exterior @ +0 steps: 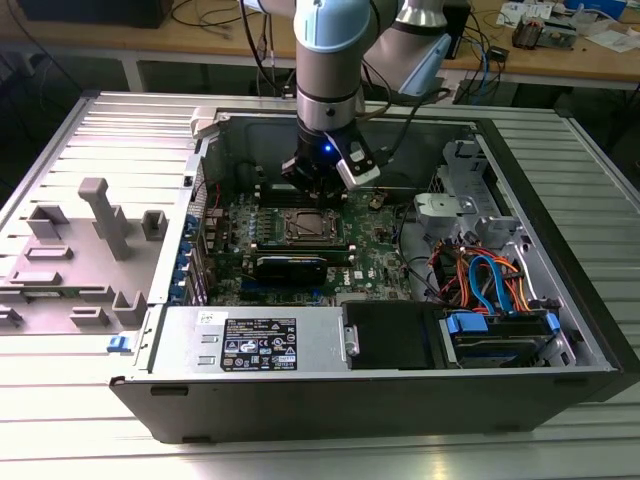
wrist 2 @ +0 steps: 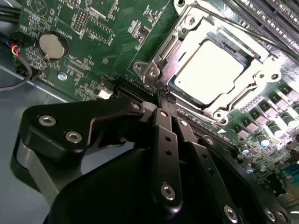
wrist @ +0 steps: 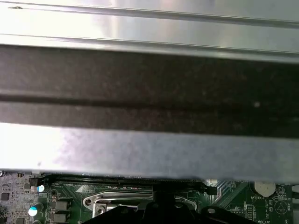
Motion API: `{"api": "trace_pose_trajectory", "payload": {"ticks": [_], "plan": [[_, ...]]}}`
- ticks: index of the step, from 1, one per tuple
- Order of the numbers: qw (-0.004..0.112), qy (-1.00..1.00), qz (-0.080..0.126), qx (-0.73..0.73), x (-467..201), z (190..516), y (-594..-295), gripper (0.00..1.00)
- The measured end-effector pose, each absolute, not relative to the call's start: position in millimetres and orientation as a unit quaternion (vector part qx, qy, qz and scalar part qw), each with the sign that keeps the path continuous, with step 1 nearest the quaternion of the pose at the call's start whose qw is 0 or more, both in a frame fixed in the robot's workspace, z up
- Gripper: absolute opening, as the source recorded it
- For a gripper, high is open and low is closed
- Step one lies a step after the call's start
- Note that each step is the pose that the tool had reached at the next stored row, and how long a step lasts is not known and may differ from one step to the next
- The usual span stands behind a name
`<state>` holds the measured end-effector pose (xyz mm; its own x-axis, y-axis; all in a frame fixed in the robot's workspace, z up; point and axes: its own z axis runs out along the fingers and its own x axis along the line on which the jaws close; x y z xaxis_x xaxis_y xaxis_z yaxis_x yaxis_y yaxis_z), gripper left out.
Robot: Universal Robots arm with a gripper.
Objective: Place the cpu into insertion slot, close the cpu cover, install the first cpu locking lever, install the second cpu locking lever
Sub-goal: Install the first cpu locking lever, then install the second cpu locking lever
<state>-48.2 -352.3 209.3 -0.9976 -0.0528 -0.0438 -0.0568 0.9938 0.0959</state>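
Observation:
The cpu [wrist 2: 210,65] lies flat in the insertion slot [wrist 2: 153,71] on the green motherboard [wrist 2: 93,42], its silver top showing through the window of the cpu cover [wrist 2: 261,77], which lies down over it. A thin locking lever rod [wrist 2: 224,18] runs along one side of the socket. My gripper [wrist 2: 162,94] is shut with nothing between its fingers [wrist 2: 164,135], and its tips rest at a corner of the socket. In the exterior view the gripper [exterior: 318,192] hangs just behind the socket [exterior: 303,226] inside the open computer case.
A long black card [exterior: 290,265] lies just in front of the socket. The power supply [exterior: 255,340] and a drive bay with blue and orange cables [exterior: 490,280] fill the case's front. A metal case wall [wrist: 149,149] stands close by. Grey fixtures [exterior: 100,215] sit at the exterior view's left.

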Motion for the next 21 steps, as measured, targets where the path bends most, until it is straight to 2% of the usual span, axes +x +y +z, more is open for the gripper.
{"api": "trace_pose_trajectory", "payload": {"ticks": [12, 21], "plan": [[0.021, 0.998, 0.049, -0.028, -48, 209, -354, 0.11], [0.021, 0.998, 0.049, -0.028, -48, 209, -367, 0.11]]}}
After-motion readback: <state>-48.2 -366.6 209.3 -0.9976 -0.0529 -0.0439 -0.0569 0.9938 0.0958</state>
